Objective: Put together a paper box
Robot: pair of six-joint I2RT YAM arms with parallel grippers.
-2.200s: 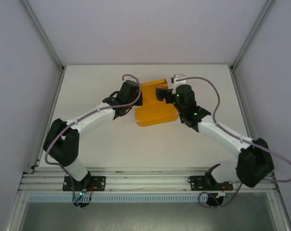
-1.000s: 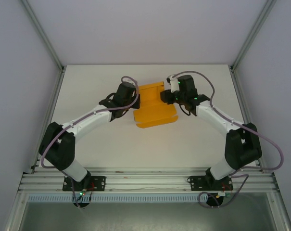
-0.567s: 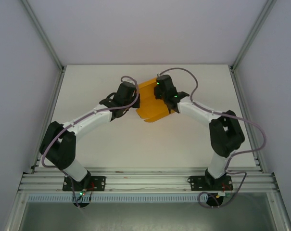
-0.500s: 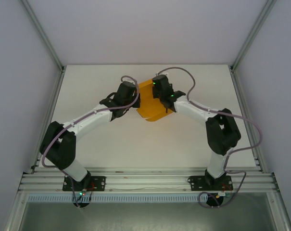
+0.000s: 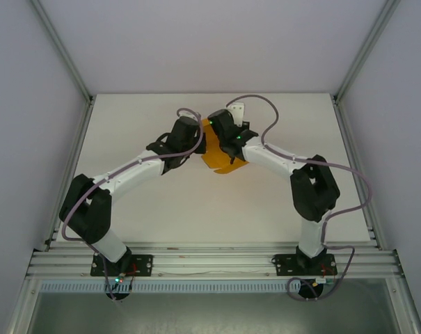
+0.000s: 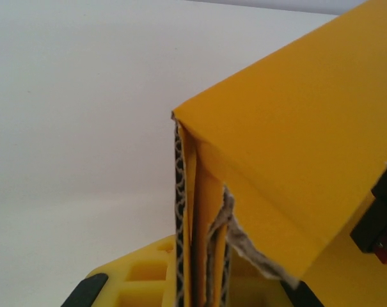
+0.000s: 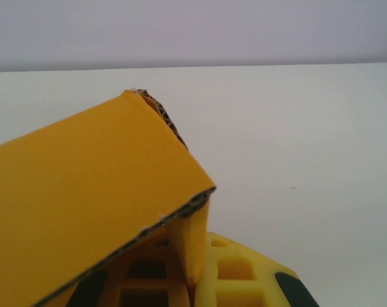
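Between both arms' closed jaws, paper box [image 6: 295,141]

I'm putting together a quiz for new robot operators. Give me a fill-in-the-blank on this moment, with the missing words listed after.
1. The left gripper and the right gripper are both ____ on the paper box.
2. The cut edges of the box's card show a ____ core.
3. The table under the box is plain ____.
Missing words: shut; corrugated; white.
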